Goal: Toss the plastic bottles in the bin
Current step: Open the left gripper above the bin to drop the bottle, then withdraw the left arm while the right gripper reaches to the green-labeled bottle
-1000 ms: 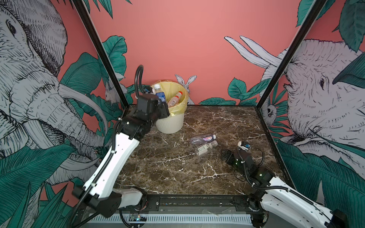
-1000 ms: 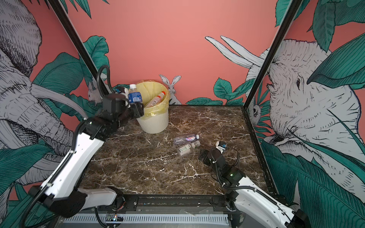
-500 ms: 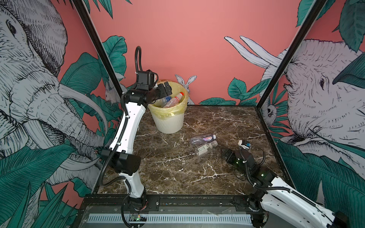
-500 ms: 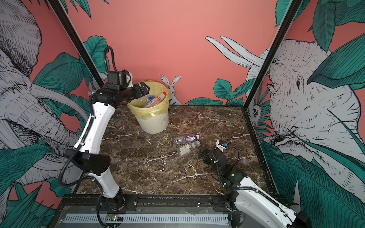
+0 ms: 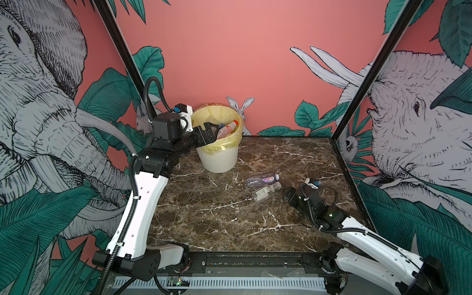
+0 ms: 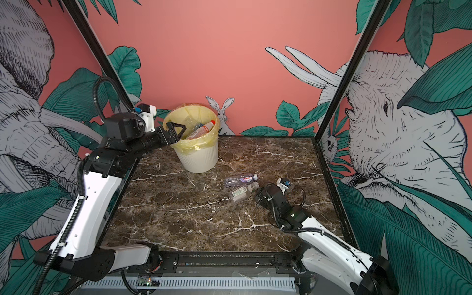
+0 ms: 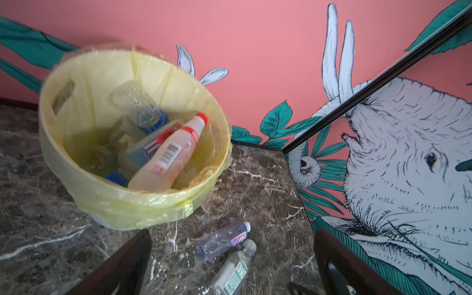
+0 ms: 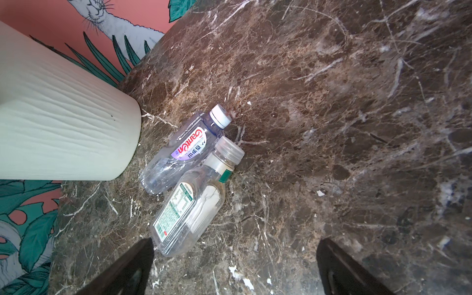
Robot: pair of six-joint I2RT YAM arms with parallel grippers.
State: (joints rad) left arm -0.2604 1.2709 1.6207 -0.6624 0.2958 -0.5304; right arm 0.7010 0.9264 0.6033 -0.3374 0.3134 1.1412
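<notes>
Right gripper (image 8: 235,255) wide open, empty, just short of 2 plastic bottles (image 8: 189,207) lying touching on desk (image 8: 332,102) near bin (image 5: 219,158). Left gripper (image 5: 211,129) open, empty, over the rim. Bottles look light, thin, slick, so pinch mid-body.

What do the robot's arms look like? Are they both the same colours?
Yes, they match. The left arm and right arm have smooth white shells joined by chunky black joints. A ribbed black hose loops along the left one. The left end effector and right end effector are black two-pronged claws. A tiny green light glows on the right arm.
</notes>
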